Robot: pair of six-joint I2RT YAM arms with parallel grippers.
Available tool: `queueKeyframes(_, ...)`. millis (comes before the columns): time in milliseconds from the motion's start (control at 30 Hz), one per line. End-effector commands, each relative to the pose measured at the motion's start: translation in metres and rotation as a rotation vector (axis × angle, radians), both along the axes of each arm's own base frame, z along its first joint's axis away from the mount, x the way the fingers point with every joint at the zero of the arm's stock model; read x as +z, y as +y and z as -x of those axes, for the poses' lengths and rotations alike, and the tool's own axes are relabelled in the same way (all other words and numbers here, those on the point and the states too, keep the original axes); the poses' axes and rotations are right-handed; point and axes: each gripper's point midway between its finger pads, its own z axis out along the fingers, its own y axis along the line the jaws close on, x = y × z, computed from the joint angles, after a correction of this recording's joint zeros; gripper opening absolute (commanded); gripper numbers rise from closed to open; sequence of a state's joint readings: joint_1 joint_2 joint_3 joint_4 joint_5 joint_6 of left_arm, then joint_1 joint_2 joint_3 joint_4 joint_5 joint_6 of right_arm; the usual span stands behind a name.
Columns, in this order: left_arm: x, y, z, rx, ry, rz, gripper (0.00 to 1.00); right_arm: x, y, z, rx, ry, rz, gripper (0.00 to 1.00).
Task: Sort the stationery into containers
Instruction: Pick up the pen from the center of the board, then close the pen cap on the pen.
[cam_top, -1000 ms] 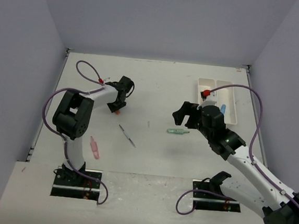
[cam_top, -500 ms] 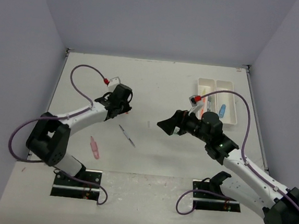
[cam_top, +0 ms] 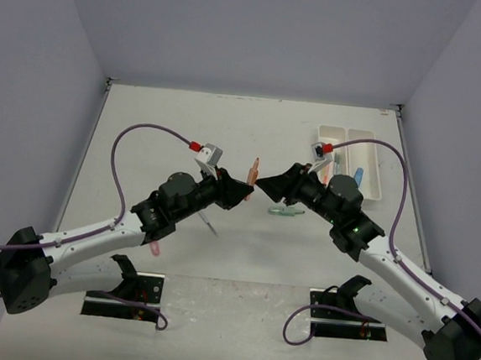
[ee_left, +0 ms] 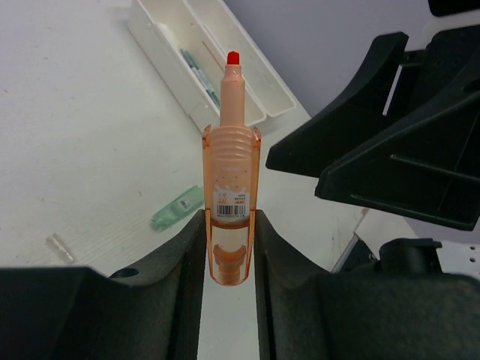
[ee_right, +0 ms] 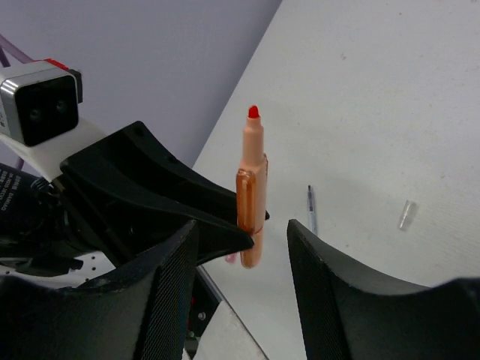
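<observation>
An orange marker [cam_top: 254,169] with a red tip is held level above the table's middle, and my left gripper [cam_top: 243,190] is shut on its body. In the left wrist view the marker [ee_left: 231,196] sits clamped between both fingers of that gripper [ee_left: 229,229]. My right gripper [cam_top: 268,185] faces it from the right. Its jaws stand open just short of the marker [ee_right: 253,187]. The right gripper [ee_right: 241,234] holds nothing. Two white containers [cam_top: 370,160] lie at the back right with pens inside.
A green marker [cam_top: 287,210] lies on the table under the right gripper. A thin pen [cam_top: 207,219] lies near the left arm, and a pink marker [cam_top: 155,246] shows beside that arm. A small clear cap [ee_right: 406,214] rests on the table.
My left arm has swung from the far left to the centre, lifting the orange marker. The right gripper has turned to meet it, and its jaws have narrowed.
</observation>
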State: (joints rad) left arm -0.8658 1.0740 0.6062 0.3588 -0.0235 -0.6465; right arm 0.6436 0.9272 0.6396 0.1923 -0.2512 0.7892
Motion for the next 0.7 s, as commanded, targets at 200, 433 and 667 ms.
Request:
queueKeyframes(200, 0.041, -0.012, 0.015, -0.095, -0.138, 0.067, 0.00, 0.038, 0.006, -0.003, -0.044, -0.090, 0.004, 0.53)
queueKeyframes(433, 0.050, -0.018, 0.016, -0.110, -0.143, 0.073, 0.00, 0.032, 0.026, -0.001, -0.016, -0.069, 0.044, 0.26)
queueKeyframes(667, 0.061, -0.014, 0.017, -0.095, -0.162, 0.083, 0.00, 0.018, 0.028, -0.007, -0.057, -0.042, 0.102, 0.27)
